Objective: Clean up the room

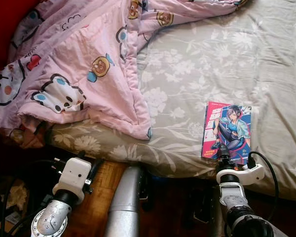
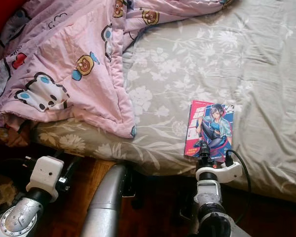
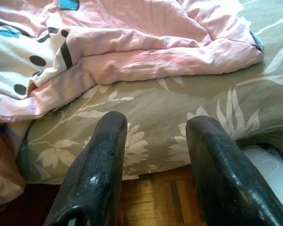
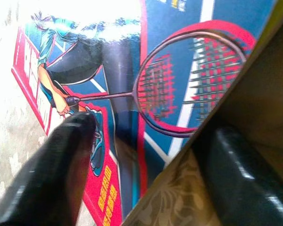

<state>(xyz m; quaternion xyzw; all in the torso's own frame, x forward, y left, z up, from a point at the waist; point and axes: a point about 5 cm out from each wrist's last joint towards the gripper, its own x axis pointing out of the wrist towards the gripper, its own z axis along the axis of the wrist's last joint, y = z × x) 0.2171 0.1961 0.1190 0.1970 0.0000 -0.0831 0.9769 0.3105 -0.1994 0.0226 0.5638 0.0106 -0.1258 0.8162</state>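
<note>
Right tool [image 1: 224,151] astride comic book [image 1: 227,129] edge

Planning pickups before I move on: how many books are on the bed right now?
1. The book lies flat on the grey floral sheet near the bed's front edge, right at the right hand. The pink blanket could be hiding more.
</note>
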